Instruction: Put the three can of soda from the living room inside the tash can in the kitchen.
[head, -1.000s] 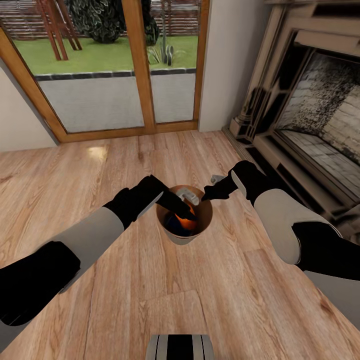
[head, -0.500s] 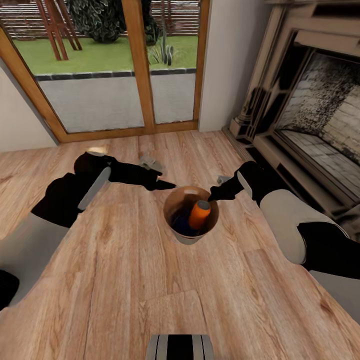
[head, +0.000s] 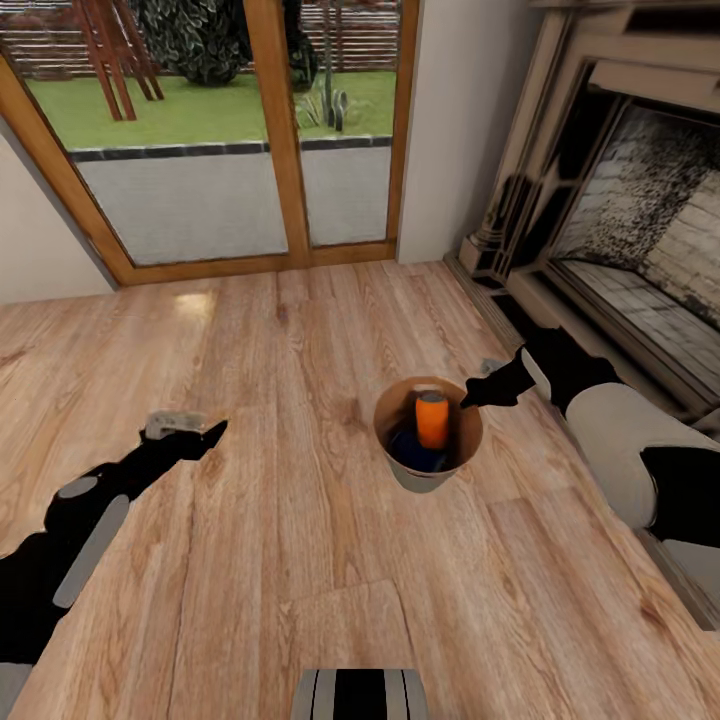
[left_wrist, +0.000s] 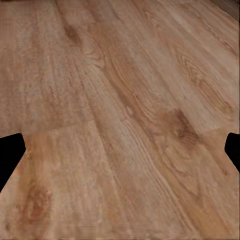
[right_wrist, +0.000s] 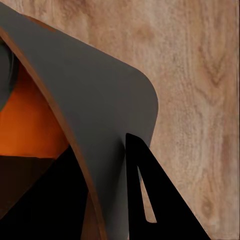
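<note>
My right gripper (head: 480, 392) pinches the bin (head: 428, 470) rim, centre frame, cans (head: 432, 419) inside; left gripper (head: 190, 432) open, empty, lower left

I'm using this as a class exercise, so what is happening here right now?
The right gripper is clamped on the rim of the tash can, in the living room by the fireplace. An orange can and a blue one sit inside. The left gripper hangs open above the wood floor, holding nothing.
</note>
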